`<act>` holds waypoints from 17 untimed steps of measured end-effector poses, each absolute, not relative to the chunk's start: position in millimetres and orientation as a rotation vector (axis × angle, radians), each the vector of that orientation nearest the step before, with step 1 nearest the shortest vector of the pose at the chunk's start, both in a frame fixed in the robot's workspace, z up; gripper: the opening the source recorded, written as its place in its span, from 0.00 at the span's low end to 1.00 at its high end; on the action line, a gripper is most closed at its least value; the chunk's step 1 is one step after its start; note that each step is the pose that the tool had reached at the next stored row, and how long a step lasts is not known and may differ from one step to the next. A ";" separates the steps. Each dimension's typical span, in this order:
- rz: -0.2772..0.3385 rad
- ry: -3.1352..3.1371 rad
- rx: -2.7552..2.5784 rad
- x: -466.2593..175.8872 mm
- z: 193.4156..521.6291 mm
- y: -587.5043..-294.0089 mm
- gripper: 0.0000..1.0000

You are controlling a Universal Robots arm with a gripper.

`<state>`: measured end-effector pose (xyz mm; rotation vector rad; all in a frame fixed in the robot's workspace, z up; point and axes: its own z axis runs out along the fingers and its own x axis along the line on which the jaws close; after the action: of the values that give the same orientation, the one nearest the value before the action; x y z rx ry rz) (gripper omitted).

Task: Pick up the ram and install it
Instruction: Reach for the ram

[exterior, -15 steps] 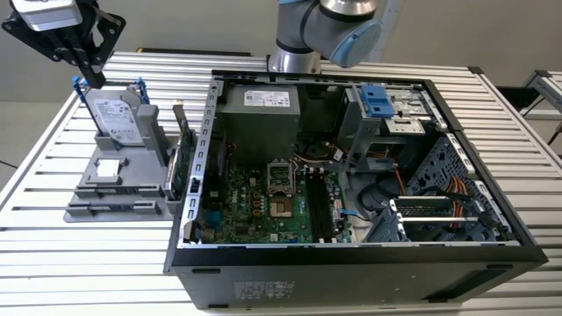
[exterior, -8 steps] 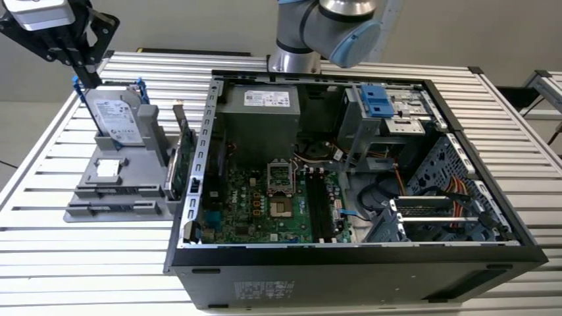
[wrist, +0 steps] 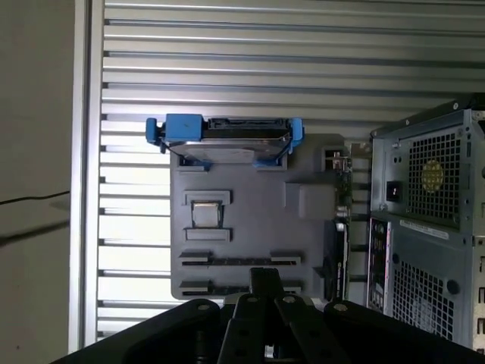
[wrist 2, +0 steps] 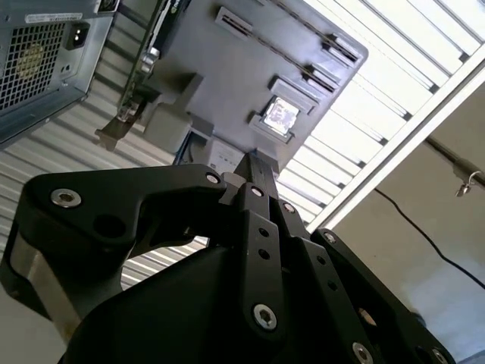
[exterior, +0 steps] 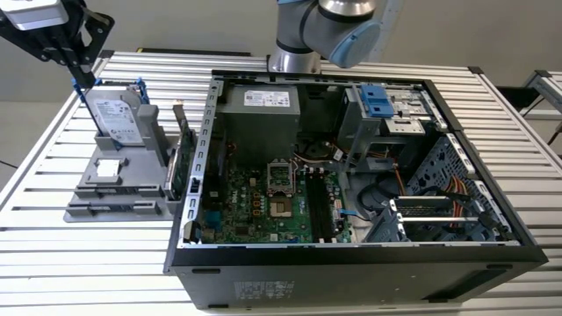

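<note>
- ram (exterior: 81,80): thin dark sticks, in gray holder's slots, exterior view's left.
- gripper closed.
- Under it: gray holder (exterior: 114,197) w/ hard drive (exterior: 117,118); open PC case (exterior: 351,280) just beside.

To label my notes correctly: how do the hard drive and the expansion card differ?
The hard drive is silver with blue clips; the expansion card is green. The hard drive shows its broad face in the exterior view; the expansion card stands edge-on beside the computer case. Both stand in the gray holder, outside the case.
</note>
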<state>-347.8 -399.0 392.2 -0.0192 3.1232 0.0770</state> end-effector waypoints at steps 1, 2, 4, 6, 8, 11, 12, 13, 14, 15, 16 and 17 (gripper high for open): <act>0.077 3.123 -0.019 -347.8 392.2 -398.9 0.00; 0.077 3.123 -0.019 -347.9 392.2 -398.9 0.00; 0.077 3.123 -0.019 -348.0 392.2 -398.9 0.00; 0.077 3.123 -0.019 -348.1 392.2 -399.3 0.00; 0.077 3.123 -0.019 -348.1 392.3 -400.9 0.00; 0.077 3.124 -0.019 -348.0 392.2 -403.9 0.00; 0.077 3.124 -0.019 -348.0 392.1 -404.8 0.00; 0.077 3.124 -0.019 -348.0 392.1 -405.8 0.00; 0.077 3.124 -0.019 -348.0 392.1 -406.8 0.00; 0.077 3.124 -0.019 -348.0 392.1 -407.7 0.00; 0.077 3.125 -0.019 -348.0 392.1 -408.7 0.00; 0.077 3.125 -0.019 -348.0 392.1 -409.7 0.00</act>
<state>-348.0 -409.7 392.1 -0.0190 3.1250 0.0770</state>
